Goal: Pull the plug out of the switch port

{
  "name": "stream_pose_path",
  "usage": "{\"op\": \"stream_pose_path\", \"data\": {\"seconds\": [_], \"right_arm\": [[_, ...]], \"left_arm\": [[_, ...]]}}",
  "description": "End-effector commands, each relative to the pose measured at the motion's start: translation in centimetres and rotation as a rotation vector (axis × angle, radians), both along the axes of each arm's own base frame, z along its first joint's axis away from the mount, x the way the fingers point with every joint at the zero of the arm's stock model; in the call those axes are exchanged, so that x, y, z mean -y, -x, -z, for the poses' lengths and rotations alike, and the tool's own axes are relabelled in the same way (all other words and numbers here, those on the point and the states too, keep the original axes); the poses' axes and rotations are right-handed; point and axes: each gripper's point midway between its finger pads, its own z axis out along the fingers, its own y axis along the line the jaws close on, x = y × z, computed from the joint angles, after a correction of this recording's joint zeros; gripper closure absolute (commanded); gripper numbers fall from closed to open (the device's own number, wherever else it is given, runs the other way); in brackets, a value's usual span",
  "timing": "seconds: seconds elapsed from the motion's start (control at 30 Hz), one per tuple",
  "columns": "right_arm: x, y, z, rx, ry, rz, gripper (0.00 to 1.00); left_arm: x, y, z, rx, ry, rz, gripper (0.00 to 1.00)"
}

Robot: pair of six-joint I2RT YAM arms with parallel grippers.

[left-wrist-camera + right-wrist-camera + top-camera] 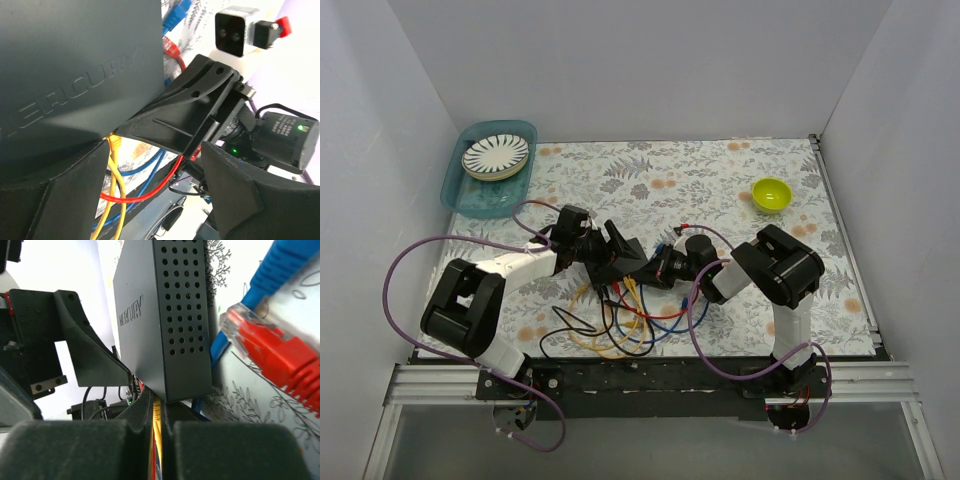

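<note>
Right gripper [159, 412]: fingers closed and empty, beside the yellow cable [158, 440] at the switch's socket edge.

Yellow plug [114, 143]: at the switch's edge toward the arm bases, where the sockets are; whether it is seated cannot be told.

Switch: matte black, embossed MERCURY, lying flat, lettered face up, with its perforated narrow side toward the right wrist camera.

Left gripper [154, 165]: jaws wide. One finger sits at the socket edge of the switch's lettered face, and the other stands clear of the switch.

Red plug [270, 355] and blue cable [280, 265]: loose, just beside the switch's perforated side.

Cable tangle [610, 330]: nearer the arm bases than the switch.

Green bowl [771, 194]: well right of the switch.

Teal tray [460, 190] with striped plate [496, 156]: well left of the switch.
</note>
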Motion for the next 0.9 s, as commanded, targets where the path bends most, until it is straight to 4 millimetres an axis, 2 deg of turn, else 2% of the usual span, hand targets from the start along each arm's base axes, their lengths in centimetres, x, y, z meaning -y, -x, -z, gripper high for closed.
{"op": "stream_pose_path", "data": {"seconds": [0.0, 0.17, 0.47, 0.63, 0.87], "right_arm": [[-1.3, -0.7, -1.8, 0.037, -0.057, 0.008, 0.99], [-1.4, -0.4, -2.0, 0.051, -0.057, -0.01, 0.99], [-1.0, 0.8, -1.1, 0.072, 0.02, -0.08, 0.99], [-0.7, 1.9, -0.6, 0.073, 0.051, -0.122, 0.99], [-0.4, 3.4, 0.0, 0.09, 0.08, -0.189, 0.99]], "left_arm": [[0.0, 0.5, 0.1, 0.001, 0.001, 0.018, 0.26], [0.0, 1.0, 0.7, -0.022, 0.007, 0.025, 0.26], [-0.6, 2.1, 4.0, -0.107, -0.029, 0.015, 0.27], [-0.9, 0.9, 5.7, -0.126, -0.081, -0.022, 0.27], [-0.7, -1.8, 5.7, -0.109, -0.101, -0.051, 0.27]]}}
